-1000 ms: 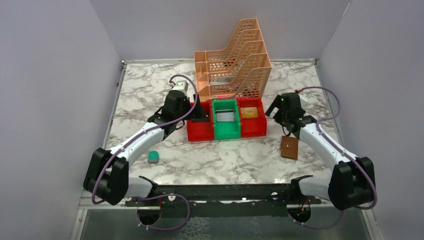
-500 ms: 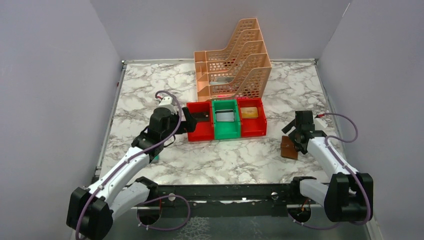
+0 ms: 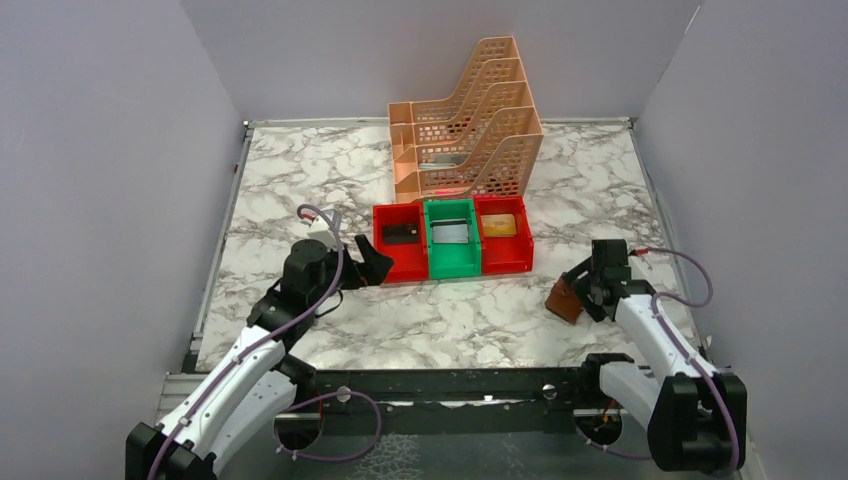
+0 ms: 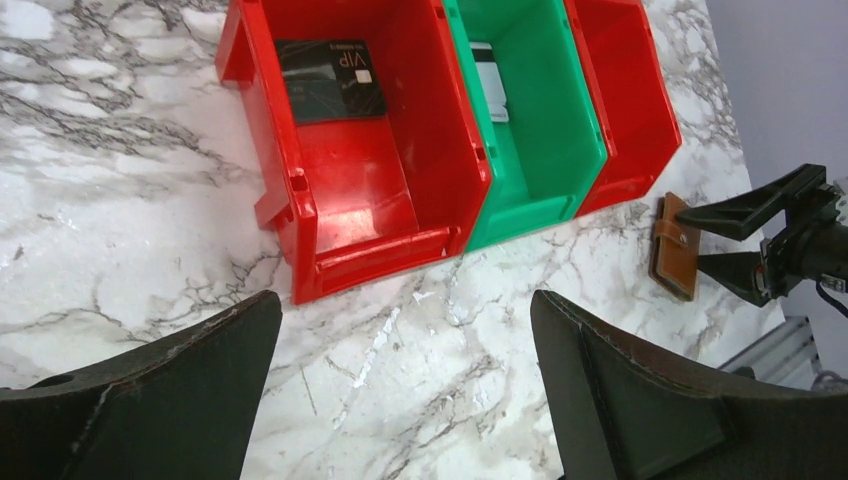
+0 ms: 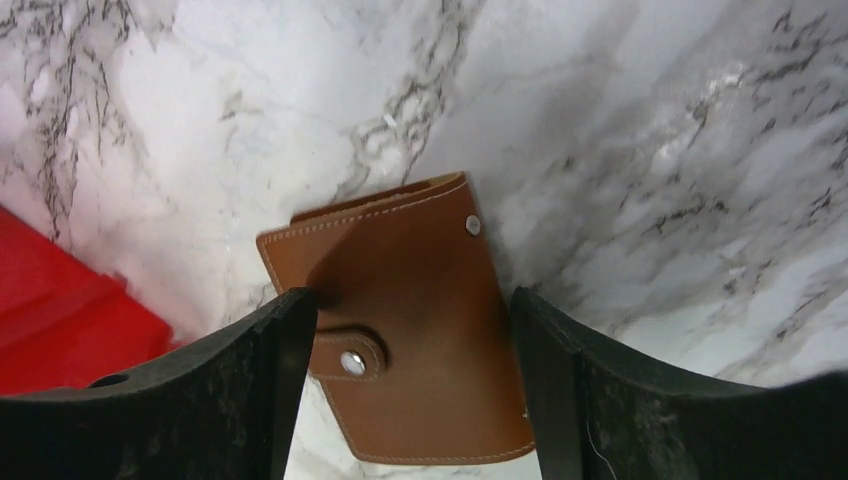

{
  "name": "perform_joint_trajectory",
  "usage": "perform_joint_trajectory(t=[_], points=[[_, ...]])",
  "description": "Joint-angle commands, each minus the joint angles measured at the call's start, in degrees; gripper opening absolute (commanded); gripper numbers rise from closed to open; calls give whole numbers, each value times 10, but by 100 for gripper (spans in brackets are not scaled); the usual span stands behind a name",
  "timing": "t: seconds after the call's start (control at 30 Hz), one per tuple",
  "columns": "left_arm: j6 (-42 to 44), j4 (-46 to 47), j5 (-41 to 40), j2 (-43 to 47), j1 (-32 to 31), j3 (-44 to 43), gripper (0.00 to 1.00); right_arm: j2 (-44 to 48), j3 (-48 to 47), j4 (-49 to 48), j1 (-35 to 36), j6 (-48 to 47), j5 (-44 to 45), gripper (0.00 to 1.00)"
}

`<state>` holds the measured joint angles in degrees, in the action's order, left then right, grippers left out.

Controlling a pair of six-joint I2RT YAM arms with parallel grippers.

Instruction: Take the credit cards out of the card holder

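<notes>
We are holding the right gripper point(image 5: 408, 300) astride the snapped-shut card holder point(image 5: 400, 340) on the table point(image 5: 650, 150), to pinch its edges — whether it is gripping, we cannot tell. The left gripper point(image 4: 405, 310) is hovering wide open — ready to assist.

text: "VIP" | on: black card point(image 4: 330, 80) | where: left red bin point(image 4: 400, 190) | other text: none legible
</notes>
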<state>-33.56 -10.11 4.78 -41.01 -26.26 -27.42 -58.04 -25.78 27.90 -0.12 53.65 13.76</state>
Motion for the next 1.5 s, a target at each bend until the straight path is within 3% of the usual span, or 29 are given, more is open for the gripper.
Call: perform_joint_trajectory(t=[0.0, 0.1, 0.23, 0.43, 0.77, 1.07, 1.33, 1.47], points=[[-21, -5, 44, 32, 0, 23, 99, 57, 40, 41, -1, -4, -82, 73], [-27, -2, 60, 40, 0, 34, 99, 74, 68, 12, 1, -35, -161, 67], [-31, 1, 88, 40, 0, 42, 99, 82, 84, 32, 21, -25, -191, 67], [-31, 3, 101, 64, 0, 53, 99, 84, 80, 32, 75, -22, -170, 54], [-36, 7, 118, 72, -1, 54, 99, 81, 69, 76, 177, -4, -146, 52], [-49, 16, 143, 57, -1, 66, 97, 20, 42, 82, 288, 21, -91, 50], [-47, 28, 149, 41, -2, 58, 96, 101, 16, 163, 304, 101, -6, 83], [-39, 29, 146, 23, -2, 47, 96, 155, 1, 210, 304, 189, 88, 88]])
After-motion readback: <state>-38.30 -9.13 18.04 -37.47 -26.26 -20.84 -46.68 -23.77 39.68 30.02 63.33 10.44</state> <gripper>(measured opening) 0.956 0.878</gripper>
